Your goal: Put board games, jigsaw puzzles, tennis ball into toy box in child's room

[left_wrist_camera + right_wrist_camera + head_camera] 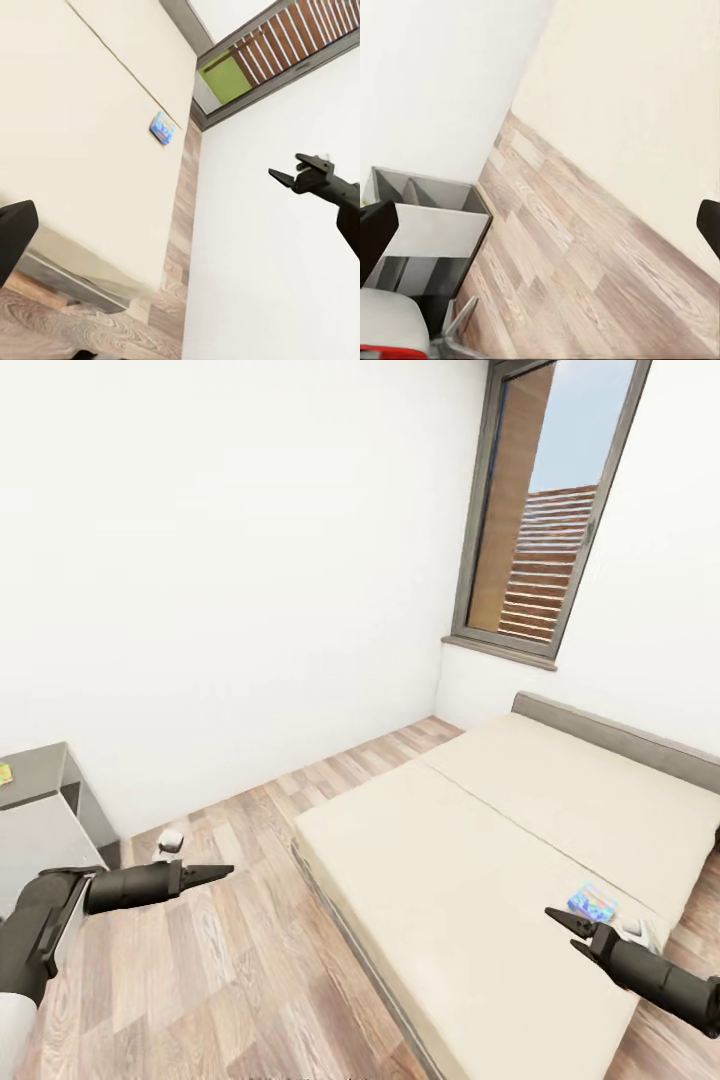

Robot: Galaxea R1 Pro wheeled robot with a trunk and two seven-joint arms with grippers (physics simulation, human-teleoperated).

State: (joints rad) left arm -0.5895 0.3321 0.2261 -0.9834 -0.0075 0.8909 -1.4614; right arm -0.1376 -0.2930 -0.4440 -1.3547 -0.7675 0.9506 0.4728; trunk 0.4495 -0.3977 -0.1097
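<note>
A light blue board game [592, 903] lies flat on the bed [480, 830], at its near right edge. Just beside it in view is a small pale part of the right arm's wrist. Right gripper [561, 925] hovers close to the game, fingers wide open, holding nothing. Left gripper [222, 872] hangs over the wood floor [250, 960] left of the bed, fingers wide open, empty. Grey side unit [40, 800] stands far left against the white wall [230, 560]; window [545, 510] beyond the headboard [620, 738].

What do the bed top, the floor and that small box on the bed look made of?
Bed: matte beige fabric or foam, plain with one seam. Floor: wood planks, grain visible, slight sheen. Box: probably printed card, glossy blue with colours; too small to be sure.
</note>
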